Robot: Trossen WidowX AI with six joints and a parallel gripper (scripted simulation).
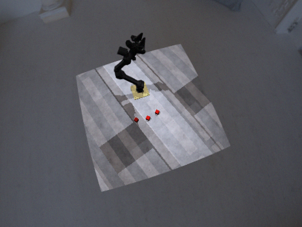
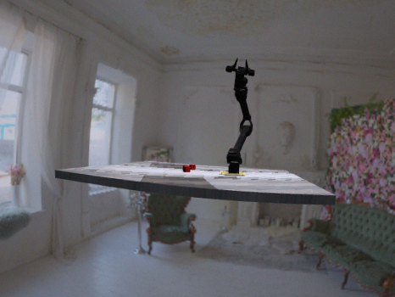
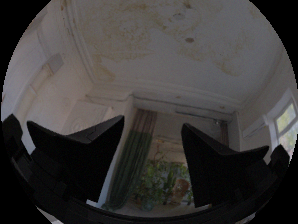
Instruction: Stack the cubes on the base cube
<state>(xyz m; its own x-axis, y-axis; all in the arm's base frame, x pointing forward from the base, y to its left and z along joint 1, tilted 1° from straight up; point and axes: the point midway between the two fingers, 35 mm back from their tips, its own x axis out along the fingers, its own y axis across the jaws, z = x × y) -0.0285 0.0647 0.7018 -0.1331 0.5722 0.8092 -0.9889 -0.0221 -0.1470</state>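
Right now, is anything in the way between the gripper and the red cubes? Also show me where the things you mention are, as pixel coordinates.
Nothing I can see blocks the space between the gripper (image 1: pixel 140 39) (image 2: pixel 242 64) (image 3: pixel 153 125) and the red cubes. But it points up, away from them, so the arm must swing around.

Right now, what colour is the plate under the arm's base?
Yellow; the top view shows it best.

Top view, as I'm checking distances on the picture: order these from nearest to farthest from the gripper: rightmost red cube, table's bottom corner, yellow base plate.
1. Yellow base plate: under the arm's foot, below the gripper.
2. Rightmost red cube: below and right of the plate.
3. Table's bottom corner: far lower left.
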